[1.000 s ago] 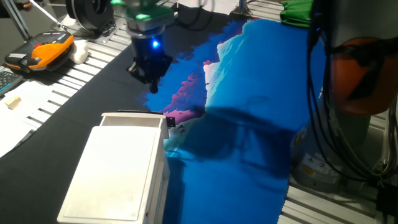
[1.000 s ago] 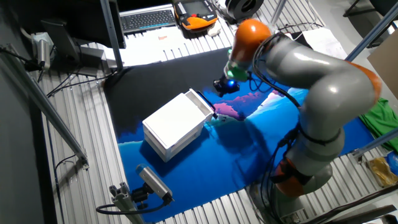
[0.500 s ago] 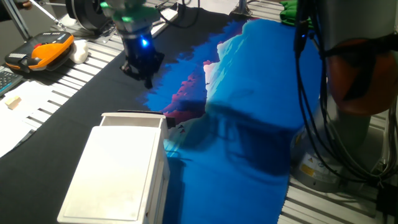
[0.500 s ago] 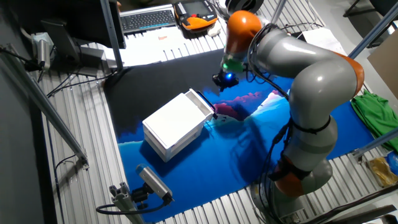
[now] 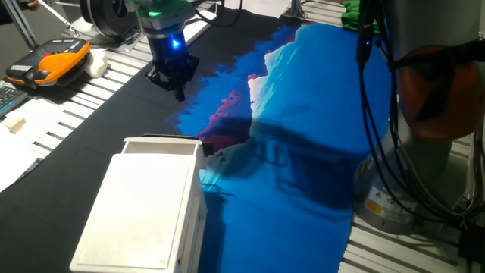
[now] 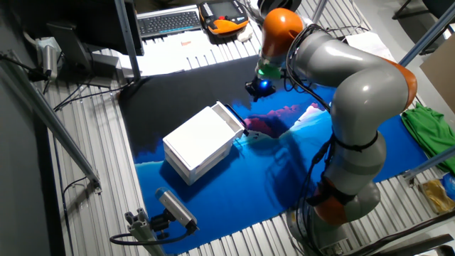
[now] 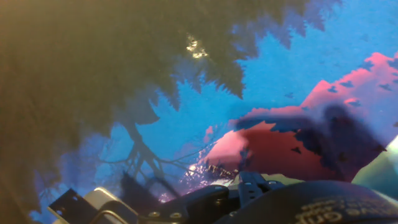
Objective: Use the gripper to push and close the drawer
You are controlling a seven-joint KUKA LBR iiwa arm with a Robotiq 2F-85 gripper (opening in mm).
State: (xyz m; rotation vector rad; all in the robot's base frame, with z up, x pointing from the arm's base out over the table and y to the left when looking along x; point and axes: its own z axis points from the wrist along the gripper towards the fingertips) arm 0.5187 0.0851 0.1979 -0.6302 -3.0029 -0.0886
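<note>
The white box casing point(image 5: 144, 216) lies on the black and blue cloth at the front left. Its drawer point(image 5: 161, 143) shows only as a thin white rim sticking out a little at the far end. In the other fixed view the drawer point(image 6: 234, 121) faces the arm. My gripper point(image 5: 179, 93), black with a blue light and green ring, hovers over the black cloth beyond the drawer, well apart from it, and also shows in the other fixed view point(image 6: 256, 91). Its fingers look pressed together and hold nothing. The hand view shows only printed cloth and the gripper body point(image 7: 249, 190).
A blue and pink printed cloth point(image 5: 318, 114) covers the table's middle and right. An orange-black device point(image 5: 53, 62) lies at the far left and a keyboard point(image 6: 168, 21) at the back. The grey robot base point(image 6: 348, 178) stands at the right. A small camera point(image 6: 175, 207) sits near the front edge.
My gripper has moved away from the drawer, toward the far left of the table, and stayed at about the same height. The drawer and casing have not moved.
</note>
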